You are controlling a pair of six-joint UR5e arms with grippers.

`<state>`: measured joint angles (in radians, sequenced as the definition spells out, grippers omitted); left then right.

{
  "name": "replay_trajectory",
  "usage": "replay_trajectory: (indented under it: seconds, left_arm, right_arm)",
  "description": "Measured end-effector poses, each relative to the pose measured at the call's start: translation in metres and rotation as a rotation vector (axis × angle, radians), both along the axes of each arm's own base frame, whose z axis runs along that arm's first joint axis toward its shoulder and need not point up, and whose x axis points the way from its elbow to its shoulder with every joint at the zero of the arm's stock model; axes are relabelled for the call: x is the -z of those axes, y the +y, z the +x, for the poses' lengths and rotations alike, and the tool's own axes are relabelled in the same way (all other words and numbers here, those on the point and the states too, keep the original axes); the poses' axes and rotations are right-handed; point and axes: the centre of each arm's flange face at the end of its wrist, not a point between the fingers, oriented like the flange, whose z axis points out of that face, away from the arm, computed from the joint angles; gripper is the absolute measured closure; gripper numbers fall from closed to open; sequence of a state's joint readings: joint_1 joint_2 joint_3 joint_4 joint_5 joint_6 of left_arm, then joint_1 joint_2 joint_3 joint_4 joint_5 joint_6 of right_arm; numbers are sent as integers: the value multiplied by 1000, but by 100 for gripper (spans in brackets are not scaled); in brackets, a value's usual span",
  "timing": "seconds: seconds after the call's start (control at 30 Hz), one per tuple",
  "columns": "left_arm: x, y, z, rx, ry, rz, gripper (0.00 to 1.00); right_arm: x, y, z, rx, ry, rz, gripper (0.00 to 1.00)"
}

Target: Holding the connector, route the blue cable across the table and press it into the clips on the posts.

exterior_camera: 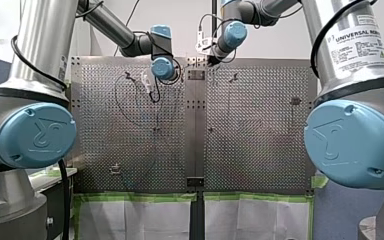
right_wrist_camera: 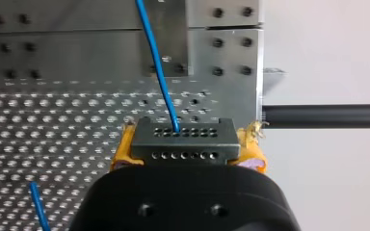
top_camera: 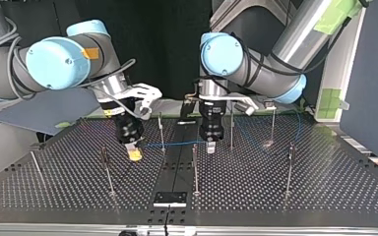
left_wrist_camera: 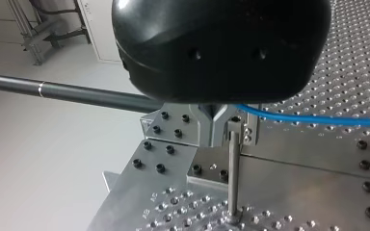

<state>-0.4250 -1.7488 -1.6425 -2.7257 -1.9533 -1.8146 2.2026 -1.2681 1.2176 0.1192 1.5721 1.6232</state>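
Note:
My right gripper (right_wrist_camera: 185,159) has yellow pads and is shut on a dark grey connector (right_wrist_camera: 183,139) with rows of holes. The blue cable (right_wrist_camera: 156,62) leaves the connector's face and runs out over the plate. In the top view this gripper (top_camera: 135,153) hangs low at centre left, and the cable (top_camera: 177,144) stretches level across to my left gripper (top_camera: 210,145). My left gripper's metal fingers (left_wrist_camera: 226,127) are shut on the blue cable (left_wrist_camera: 318,119), right against the top of a thin post (left_wrist_camera: 232,178).
Several thin upright posts stand on the perforated table (top_camera: 275,196), among them one (top_camera: 161,130) between the two grippers and one (top_camera: 195,167) just in front of the cable. Slack cable loops at the top view's back right (top_camera: 298,125). A black bar (right_wrist_camera: 325,115) lies beyond the table's edge.

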Motion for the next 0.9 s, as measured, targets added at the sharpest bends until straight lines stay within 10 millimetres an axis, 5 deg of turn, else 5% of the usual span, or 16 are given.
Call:
replay_trajectory:
  seconds: [0.27,0.43,0.9]
  left_arm:
    - [6,13,13,-15,7,6,100]
    - [20,15,23,-16,19,13,100]
    - [18,26,59,-14,-8,11,100]
  right_arm:
    - [28,-8,6,-8,27,35,100]
    - [32,-10,7,-17,29,39,100]
    - [51,-29,10,-37,31,54,100]
